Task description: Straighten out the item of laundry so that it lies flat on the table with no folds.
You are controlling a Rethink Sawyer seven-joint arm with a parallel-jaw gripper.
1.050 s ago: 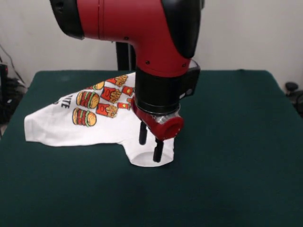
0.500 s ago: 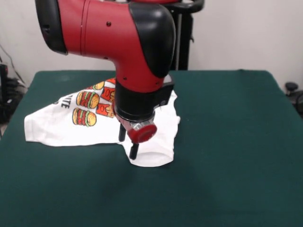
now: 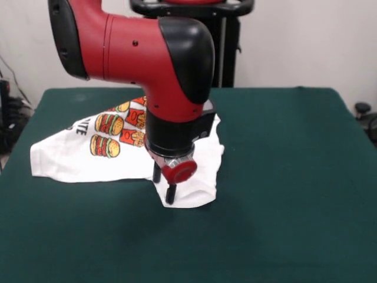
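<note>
The item of laundry (image 3: 76, 158) is a white T-shirt printed with burgers and fries, lying crumpled on the left half of the green table (image 3: 283, 177). Its printed part runs toward the far left. A plain white flap (image 3: 200, 177) folds toward the near side under the arm. My gripper (image 3: 164, 184) points down at the near-left edge of that flap. Its two black fingers (image 3: 171, 193) stand apart, open, with the tips at the cloth. The red and black arm hides the shirt's middle.
A black pole (image 3: 227, 56) stands behind the table at the far side. Cables and dark gear (image 3: 10, 112) sit off the left edge, and a small black object (image 3: 363, 109) sits off the right edge. The green cloth to the right of the shirt is bare.
The arm has swung to the picture's left, and over the last half second dropped slightly. The gripper has gone from the flap's middle to its near-left edge. The shirt has not visibly shifted.
</note>
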